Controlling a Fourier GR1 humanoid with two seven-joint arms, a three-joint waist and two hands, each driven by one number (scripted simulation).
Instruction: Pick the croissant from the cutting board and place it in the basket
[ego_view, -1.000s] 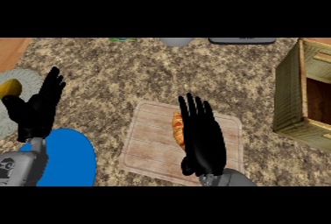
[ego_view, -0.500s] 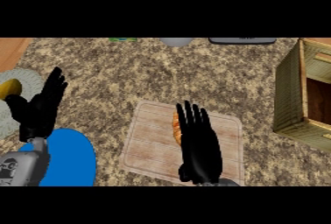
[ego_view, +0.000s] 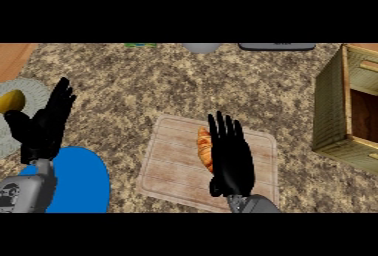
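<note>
I see the croissant (ego_view: 204, 150) as a golden-orange, ridged crescent. It lies pointing from near to far on the board (ego_view: 173, 172), about midway between the board's left and right sides and nearer its far edge than its near one. Only its left flank shows.

My right hand (ego_view: 230, 159) comes in from the board's near edge with its fingers straight, close together and pointing at the far edge. It is spread flat and has hold of nothing. It covers the croissant's right side, so the pastry peeks out along the hand's left edge. I cannot tell whether the two touch.

My left hand (ego_view: 44, 129) rests open, fingers up, near the counter's (ego_view: 148, 85) left edge.

The basket (ego_view: 331, 112) stands at the counter's right edge, well apart from the board.
</note>
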